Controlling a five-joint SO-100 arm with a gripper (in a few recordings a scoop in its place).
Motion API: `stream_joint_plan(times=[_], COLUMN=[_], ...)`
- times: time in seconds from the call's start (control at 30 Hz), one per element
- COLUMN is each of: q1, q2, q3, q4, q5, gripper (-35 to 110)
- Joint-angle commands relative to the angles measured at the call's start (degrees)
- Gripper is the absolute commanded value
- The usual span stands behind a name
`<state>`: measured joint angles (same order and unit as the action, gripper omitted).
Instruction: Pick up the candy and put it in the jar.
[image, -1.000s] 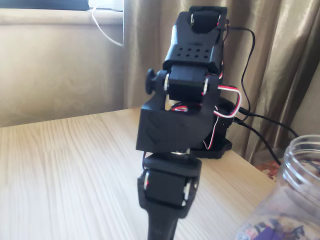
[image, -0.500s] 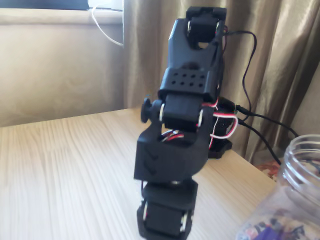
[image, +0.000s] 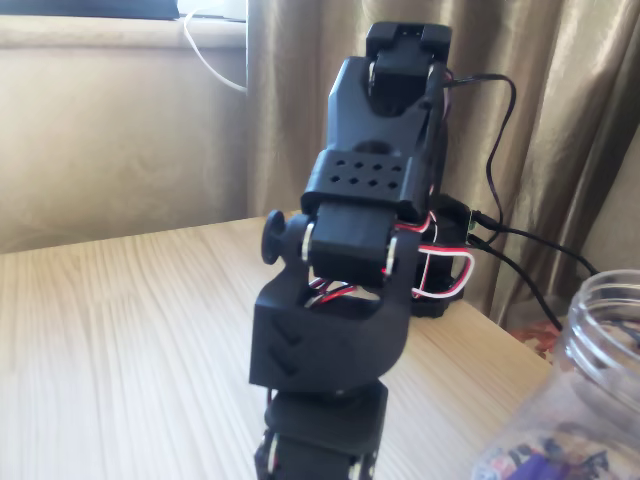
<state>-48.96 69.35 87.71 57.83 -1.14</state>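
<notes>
The clear plastic jar (image: 603, 335) stands at the lower right edge of the fixed view, lidless, its ridged neck and wide mouth facing up. Colourful wrappers (image: 545, 464), some of them purple, lie inside against its wall. The black arm (image: 335, 335) bends forward over the middle of the wooden table (image: 130, 340), and its wrist runs down past the bottom edge of the picture, left of the jar. The candy is out of view.
The arm's base (image: 440, 300) sits at the table's back edge with black cables (image: 525, 245) trailing right. A beige curtain (image: 570, 110) hangs behind it and a wall with a ledge stands at the left. The table's right edge runs close by the jar.
The arm has leaned further forward and down, shifting a little left. Its wrist has sunk lower past the bottom edge. The jar has not moved.
</notes>
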Motion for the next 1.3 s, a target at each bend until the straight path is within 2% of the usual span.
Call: stream_joint_plan(times=[0.0, 0.27, 0.43, 0.6, 0.83, 1.03, 1.27], q1=[-0.88, -0.18, 1.23, 2.37, 1.67, -4.57, -17.75], q2=[0.88, 5.45, 19.34, 27.51, 32.87, 38.23, 42.71], q3=[-2.64, 0.35, 6.50, 3.25, -13.45, -22.85, -25.31], q4=[1.32, 0.70, -0.35, 6.94, 22.85, 31.11, 32.52], q5=[-0.44, 1.67, 3.69, 4.22, 5.63, 7.82, 11.78], gripper=[3, 0, 0, 0, 0, 0, 0])
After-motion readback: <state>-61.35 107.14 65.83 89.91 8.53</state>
